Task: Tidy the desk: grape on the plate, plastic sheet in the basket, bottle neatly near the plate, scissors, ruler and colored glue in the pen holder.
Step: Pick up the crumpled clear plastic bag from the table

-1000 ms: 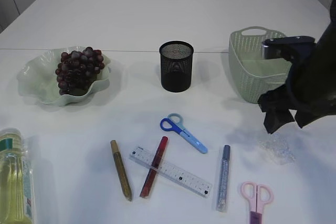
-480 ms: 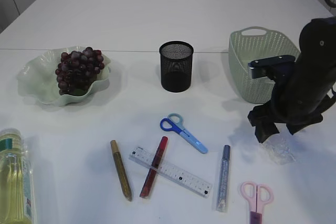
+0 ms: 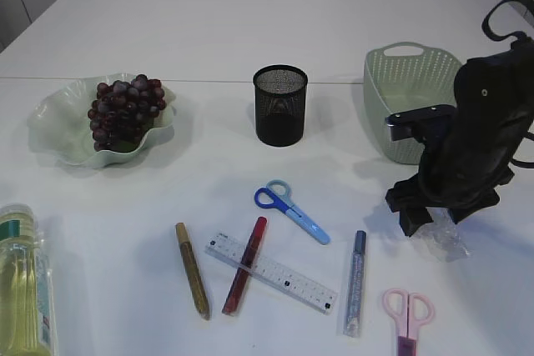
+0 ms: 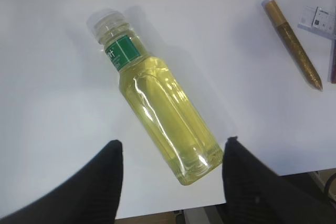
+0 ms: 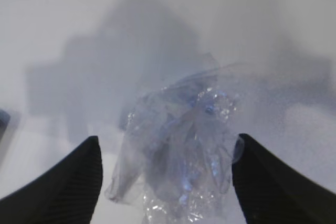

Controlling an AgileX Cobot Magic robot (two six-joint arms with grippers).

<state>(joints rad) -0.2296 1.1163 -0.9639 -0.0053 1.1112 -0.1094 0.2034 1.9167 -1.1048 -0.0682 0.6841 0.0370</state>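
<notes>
Straddling the crumpled plastic sheet point(image 5: 181, 145) with the right gripper point(image 5: 165, 177), jaws apart, nothing clamped; sheet lying on the table just beside the basket point(image 3: 392, 114), positioned for pickup. Hovering left gripper point(image 4: 170, 174), jaws apart, above the lying bottle point(image 4: 157, 103).

Staged lab tabletop, plain white table point(image 3: 250, 22), bare white wall panels behind
</notes>
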